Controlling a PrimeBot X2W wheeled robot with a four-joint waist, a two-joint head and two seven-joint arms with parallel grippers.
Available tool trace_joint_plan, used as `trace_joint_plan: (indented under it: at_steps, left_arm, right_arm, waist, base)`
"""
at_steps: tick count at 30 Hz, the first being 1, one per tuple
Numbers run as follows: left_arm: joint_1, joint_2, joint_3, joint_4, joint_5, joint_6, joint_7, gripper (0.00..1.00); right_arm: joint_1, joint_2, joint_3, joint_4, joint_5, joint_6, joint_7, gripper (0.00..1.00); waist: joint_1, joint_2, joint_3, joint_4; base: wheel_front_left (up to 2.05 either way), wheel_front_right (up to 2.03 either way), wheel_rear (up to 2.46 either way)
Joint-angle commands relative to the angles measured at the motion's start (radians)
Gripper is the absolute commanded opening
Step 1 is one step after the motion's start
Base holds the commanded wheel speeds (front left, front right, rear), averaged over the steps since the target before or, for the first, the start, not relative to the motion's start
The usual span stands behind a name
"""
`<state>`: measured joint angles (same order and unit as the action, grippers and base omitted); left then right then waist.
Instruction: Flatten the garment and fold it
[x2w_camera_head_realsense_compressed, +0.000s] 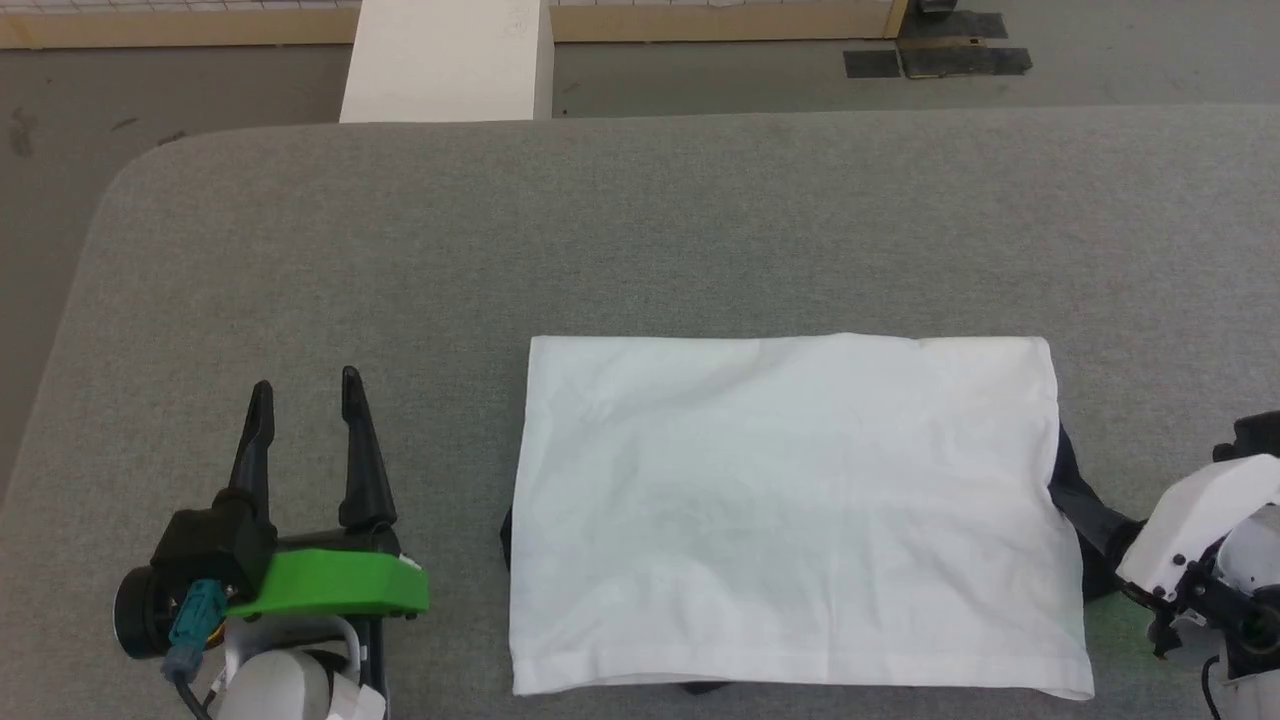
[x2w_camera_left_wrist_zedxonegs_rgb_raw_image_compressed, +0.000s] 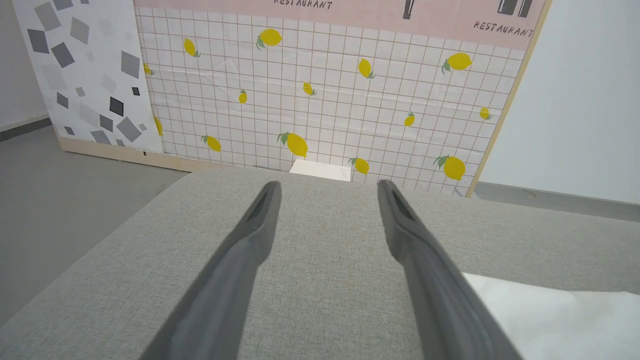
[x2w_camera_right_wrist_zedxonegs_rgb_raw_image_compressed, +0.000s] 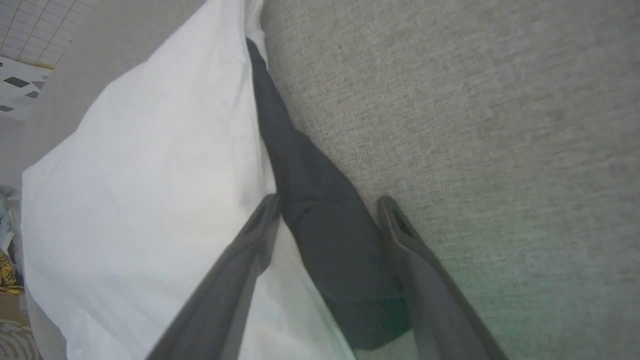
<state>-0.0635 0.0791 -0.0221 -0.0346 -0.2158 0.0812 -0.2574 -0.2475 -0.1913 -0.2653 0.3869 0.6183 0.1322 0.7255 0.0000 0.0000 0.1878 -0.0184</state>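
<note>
The garment (x2w_camera_head_realsense_compressed: 790, 510) lies as a white rectangle on the grey table (x2w_camera_head_realsense_compressed: 640, 230), with 1 black sleeve (x2w_camera_right_wrist_zedxonegs_rgb_raw_image_compressed: 300, 165) sticking out on its right. The right gripper (x2w_camera_right_wrist_zedxonegs_rgb_raw_image_compressed: 329, 200) hangs over that sleeve, fingers apart and empty. The left gripper (x2w_camera_head_realsense_compressed: 306, 380) sits beside the shirt, also apart. Straightening the right edge looks next: pinch it, then pull it to the right. The wall panel (x2w_camera_left_wrist_zedxonegs_rgb_raw_image_compressed: 325, 100) reads "RESTAURANT" 2 times.

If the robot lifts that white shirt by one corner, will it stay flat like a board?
Probably not. The shirt looks like thin, soft cloth with faint wrinkles, so it would likely droop and unfold. Its black sleeve lies limp past the folded edge, so it would probably dangle.
</note>
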Motion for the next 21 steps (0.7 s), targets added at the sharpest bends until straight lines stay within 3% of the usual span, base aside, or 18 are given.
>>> trace_joint_plan:
  at_steps: [1,5,6,9,15,21]
  left_arm:
    - [0.002,-0.007,0.007,-0.001,0.012,-0.009,-0.004,1.00]
    - [0.005,-0.015,0.015,0.001,0.028,-0.024,-0.004,1.00]
    - [0.005,-0.017,0.016,0.003,0.030,-0.028,-0.004,1.00]
    - [0.005,-0.021,0.019,0.007,0.034,-0.035,-0.004,1.00]
    - [0.004,-0.025,0.020,0.019,0.037,-0.048,-0.004,1.00]
    - [0.004,-0.027,0.022,0.026,0.040,-0.054,-0.004,1.00]
  right_arm:
    - [0.001,0.016,0.019,0.022,0.014,-0.002,0.024,1.00]
    - [0.000,0.042,0.042,0.019,0.068,-0.002,0.078,1.00]
    - [0.002,0.046,0.048,0.012,0.081,-0.002,0.087,0.66]
    - [0.014,0.047,0.064,-0.006,0.089,-0.002,0.092,0.00]
    - [0.029,0.020,0.071,-0.018,0.057,-0.002,0.029,0.00]
    - [0.029,-0.007,0.004,-0.006,-0.025,-0.002,-0.074,0.00]
  waist:
    - [0.0000,0.0000,0.000,0.001]
    - [0.0000,0.0000,-0.001,0.001]
    - [0.0000,0.0000,-0.001,0.000]
    - [0.0000,0.0000,-0.003,-0.003]
    - [0.0000,0.0000,-0.007,-0.011]
    - [0.0000,0.0000,-0.012,-0.018]
  base:
    - [0.00,0.00,0.00]
    - [0.00,0.00,0.00]
    - [0.00,0.00,0.00]
    - [0.00,0.00,0.00]
    - [0.00,0.00,0.00]
    - [0.00,0.00,0.00]
